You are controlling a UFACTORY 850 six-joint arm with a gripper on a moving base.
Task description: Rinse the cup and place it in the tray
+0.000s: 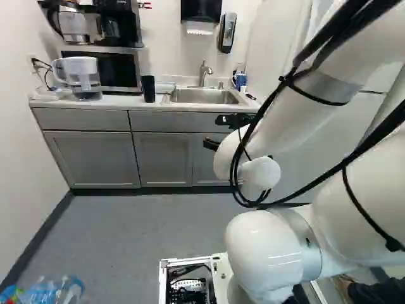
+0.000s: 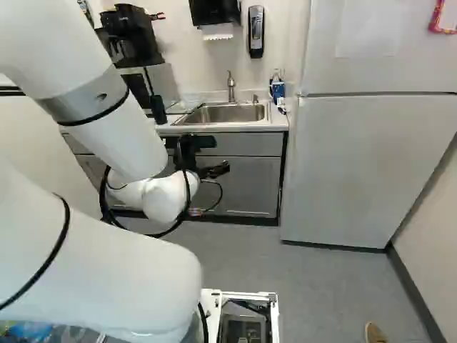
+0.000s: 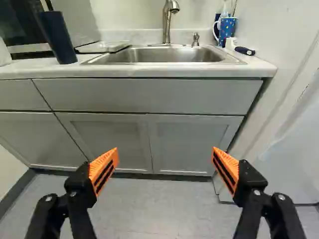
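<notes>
Jaws of your gripper (image 2: 217,170) stand spread wide, with nothing between the orange pads (image 3: 104,169). Your arm (image 2: 121,268) holds them out in front of the grey cabinets (image 3: 189,142), and in the wrist view they sit below the worktop's (image 3: 30,72) front edge.

Your dark cup (image 3: 57,37) stands upright on the worktop, near its front edge, on the side of the sink (image 3: 159,56) toward the microwave (image 1: 114,71). Just beside the cup, between it and the sink, you have the low tray (image 3: 102,47); you can't tell from here whether the two touch.

Behind the basin, toward the worktop's back edge, rise the faucet (image 3: 168,22) and a small pump (image 3: 195,39). A blue spotted mug (image 3: 227,29) sits by the worktop's back right corner, with a dark-handled tool (image 3: 244,51) lying near it.

Toward the left end, in front of the microwave, you see a clear pitcher (image 1: 83,76) with a white top.
</notes>
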